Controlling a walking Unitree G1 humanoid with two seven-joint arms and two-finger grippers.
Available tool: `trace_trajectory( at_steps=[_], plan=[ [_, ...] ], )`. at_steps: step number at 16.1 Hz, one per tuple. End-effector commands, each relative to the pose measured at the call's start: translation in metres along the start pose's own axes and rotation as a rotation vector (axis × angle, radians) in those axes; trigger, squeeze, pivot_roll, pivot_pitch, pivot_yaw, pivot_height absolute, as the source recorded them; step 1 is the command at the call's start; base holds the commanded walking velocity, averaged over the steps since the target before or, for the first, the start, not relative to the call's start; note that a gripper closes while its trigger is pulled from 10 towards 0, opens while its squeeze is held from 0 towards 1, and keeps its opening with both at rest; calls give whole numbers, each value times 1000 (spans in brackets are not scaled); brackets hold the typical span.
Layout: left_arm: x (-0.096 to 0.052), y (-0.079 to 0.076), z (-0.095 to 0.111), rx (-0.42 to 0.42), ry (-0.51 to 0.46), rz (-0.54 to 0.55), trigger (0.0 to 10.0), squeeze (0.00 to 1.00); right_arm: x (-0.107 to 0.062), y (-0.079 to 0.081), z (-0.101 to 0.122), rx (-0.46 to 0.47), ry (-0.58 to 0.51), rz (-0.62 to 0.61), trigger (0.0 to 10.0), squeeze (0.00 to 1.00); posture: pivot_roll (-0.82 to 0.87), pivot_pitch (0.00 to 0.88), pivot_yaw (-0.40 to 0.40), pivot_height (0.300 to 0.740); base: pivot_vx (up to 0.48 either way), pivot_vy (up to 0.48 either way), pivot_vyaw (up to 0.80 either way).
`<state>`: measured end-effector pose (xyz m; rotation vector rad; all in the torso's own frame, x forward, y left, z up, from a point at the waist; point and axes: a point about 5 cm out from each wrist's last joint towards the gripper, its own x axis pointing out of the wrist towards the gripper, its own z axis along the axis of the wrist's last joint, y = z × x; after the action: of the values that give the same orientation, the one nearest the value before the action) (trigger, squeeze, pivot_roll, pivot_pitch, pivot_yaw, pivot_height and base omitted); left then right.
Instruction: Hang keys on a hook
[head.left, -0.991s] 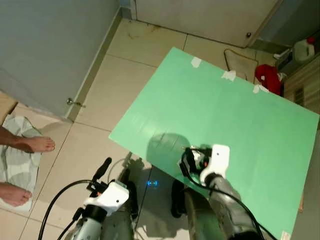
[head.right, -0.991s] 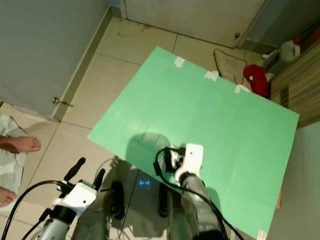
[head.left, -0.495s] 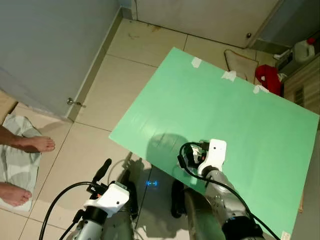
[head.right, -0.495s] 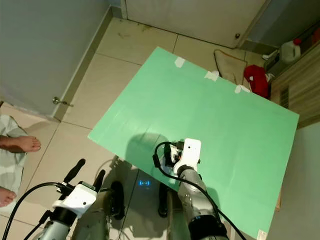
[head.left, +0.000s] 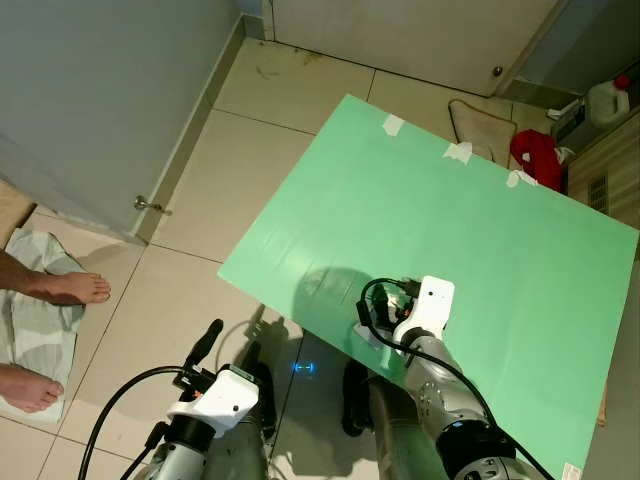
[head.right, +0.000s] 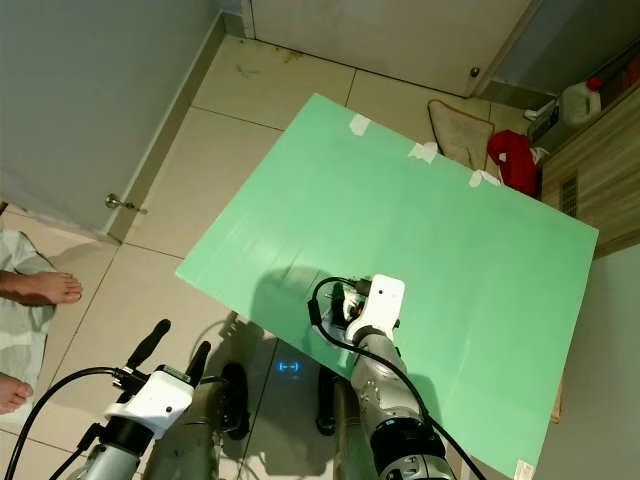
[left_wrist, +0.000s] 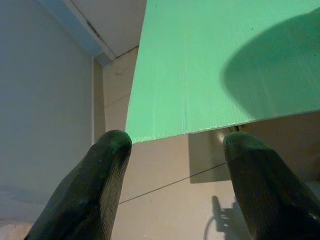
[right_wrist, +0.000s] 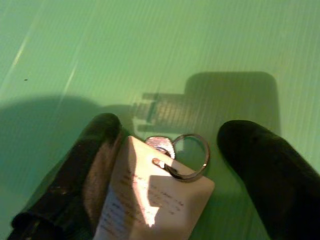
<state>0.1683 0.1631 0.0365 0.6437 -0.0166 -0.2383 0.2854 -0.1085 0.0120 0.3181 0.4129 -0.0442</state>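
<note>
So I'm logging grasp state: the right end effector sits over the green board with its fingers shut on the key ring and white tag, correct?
Not quite. In the right wrist view the right end effector is over the green board, but its fingers are spread open. The key ring and white tag lie between them, not clamped.

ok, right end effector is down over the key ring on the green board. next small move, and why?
Probably close the right end effector on the white tag. Its fingers stand open on either side of the tag and key ring, which lie flat on the green board, so nothing looks gripped yet. The left end effector hangs open near the board's edge.
</note>
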Motion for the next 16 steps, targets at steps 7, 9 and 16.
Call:
trace_trajectory(
  at_steps=[7, 9, 16],
  plan=[
    [-6, -2, -4, 10, 27, -8, 10000, 0, -4, -9, -18, 43, 65, -36, 0, 0, 152, 379, -60, 722, 0, 0, 0],
    [-5, -1, -4, 15, 25, -8, 10000, 0, -3, -9, -18, 80, 77, -43, 0, 0, 151, 380, -60, 722, 0, 0, 0],
    [-1, 2, -6, 27, 22, -4, 10000, 0, 1, 1, 3, 145, 7, -9, 0, 0, 150, 369, -59, 722, 0, 0, 0]
  ],
)
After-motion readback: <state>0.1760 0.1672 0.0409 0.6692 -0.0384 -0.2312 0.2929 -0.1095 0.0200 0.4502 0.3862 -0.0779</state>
